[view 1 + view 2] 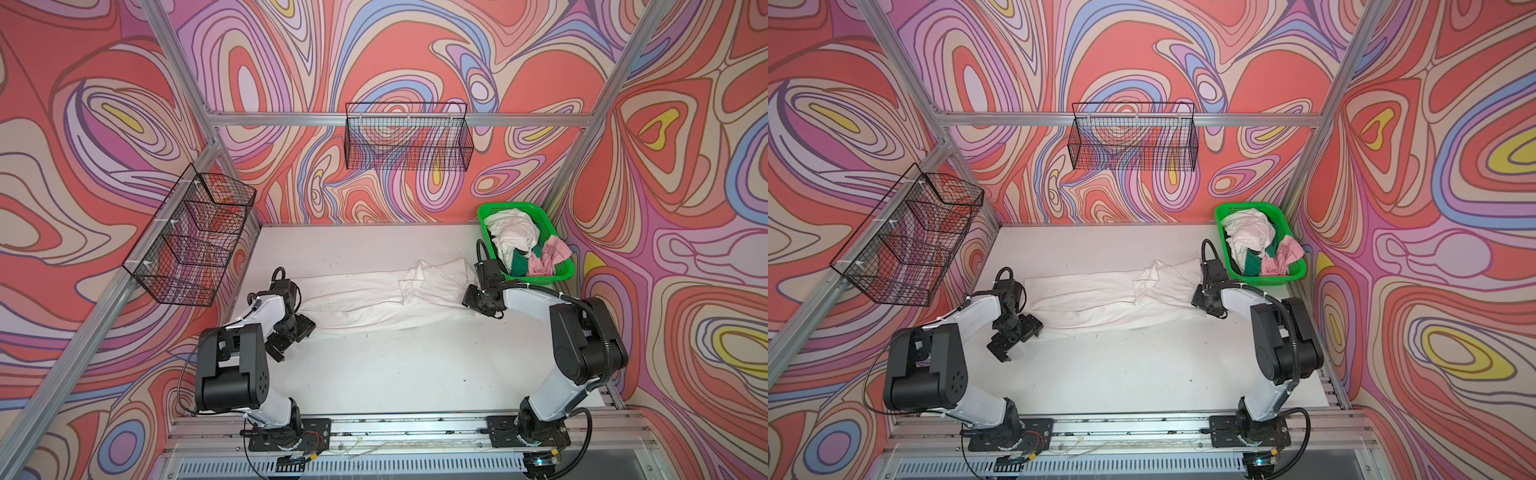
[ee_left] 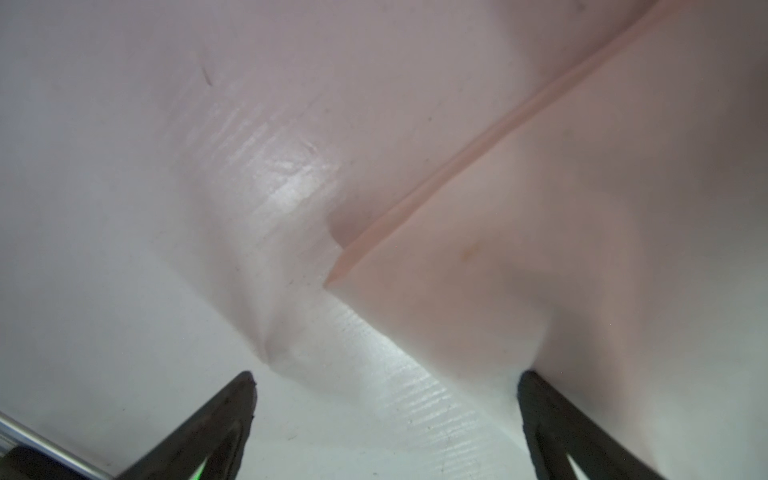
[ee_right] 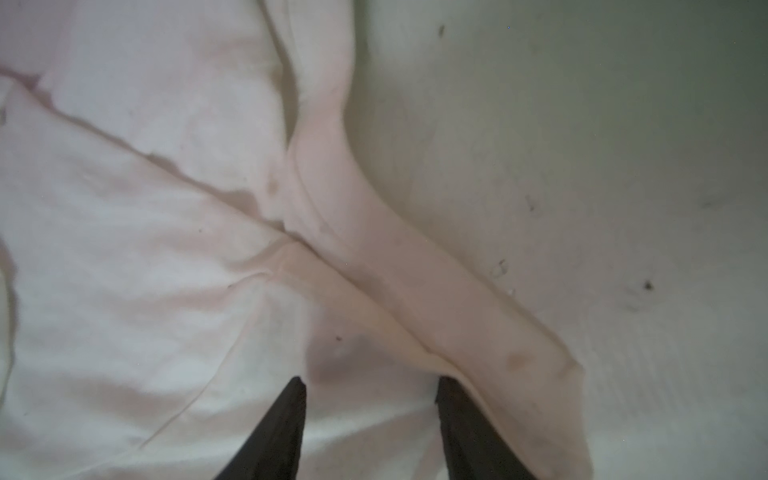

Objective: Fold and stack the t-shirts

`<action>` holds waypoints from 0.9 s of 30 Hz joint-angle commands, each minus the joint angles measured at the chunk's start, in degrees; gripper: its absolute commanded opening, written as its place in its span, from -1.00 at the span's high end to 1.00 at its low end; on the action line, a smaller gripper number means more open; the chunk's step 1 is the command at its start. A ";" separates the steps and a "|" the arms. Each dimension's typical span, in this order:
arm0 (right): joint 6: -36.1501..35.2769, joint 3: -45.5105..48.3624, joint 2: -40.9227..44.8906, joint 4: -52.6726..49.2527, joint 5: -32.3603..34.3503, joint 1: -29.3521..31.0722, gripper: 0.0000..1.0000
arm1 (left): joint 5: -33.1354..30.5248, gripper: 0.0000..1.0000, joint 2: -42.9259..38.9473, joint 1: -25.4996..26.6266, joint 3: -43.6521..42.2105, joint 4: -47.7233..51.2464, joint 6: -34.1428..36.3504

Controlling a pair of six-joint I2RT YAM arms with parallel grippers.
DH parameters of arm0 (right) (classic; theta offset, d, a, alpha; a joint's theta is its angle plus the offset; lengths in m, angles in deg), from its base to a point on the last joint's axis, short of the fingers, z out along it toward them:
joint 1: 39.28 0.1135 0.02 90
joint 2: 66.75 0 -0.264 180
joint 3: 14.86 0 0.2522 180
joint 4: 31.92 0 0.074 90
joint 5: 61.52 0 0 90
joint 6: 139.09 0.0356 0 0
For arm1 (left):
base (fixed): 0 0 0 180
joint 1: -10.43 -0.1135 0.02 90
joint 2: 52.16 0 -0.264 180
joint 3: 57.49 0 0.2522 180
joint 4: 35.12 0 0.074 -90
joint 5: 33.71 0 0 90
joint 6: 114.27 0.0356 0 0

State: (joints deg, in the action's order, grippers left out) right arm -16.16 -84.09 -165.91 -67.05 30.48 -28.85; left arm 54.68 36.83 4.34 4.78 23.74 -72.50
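White t-shirt (image 1: 374, 297), likely light and limp; best pinched at its end corners. Left end effector (image 2: 384, 374), wide open and empty, over one corner; right end effector (image 3: 372, 382), half-open and empty, over the opposite edge.

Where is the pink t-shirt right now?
In both top views the pink t-shirt sits in the green basket at the far right corner of the table, beside the dark green t-shirt.

The left arm (image 1: 268, 309) and right arm (image 1: 525, 305), lower frame, show white shells, black joints, a ribbed black cable (image 1: 602, 332) and black base plates (image 1: 500, 424).
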 commanded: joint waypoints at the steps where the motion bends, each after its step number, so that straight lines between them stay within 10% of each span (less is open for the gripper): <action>1: -1.49 -1.15 -3.87 -1.78 7.16 -0.66 -0.09 | -4.06 -1.00 2.83 -0.76 -0.10 1.68 -0.90; 27: 2.79 -13.78 -1.34 -2.00 -7.49 3.91 -0.27 | 1.57 -1.00 -7.36 2.49 10.64 6.54 4.15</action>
State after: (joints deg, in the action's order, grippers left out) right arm -15.20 -95.91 -164.44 -70.11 25.95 -26.75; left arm 56.69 27.19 6.66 12.95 30.19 -70.27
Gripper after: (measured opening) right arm 0.634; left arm 0.999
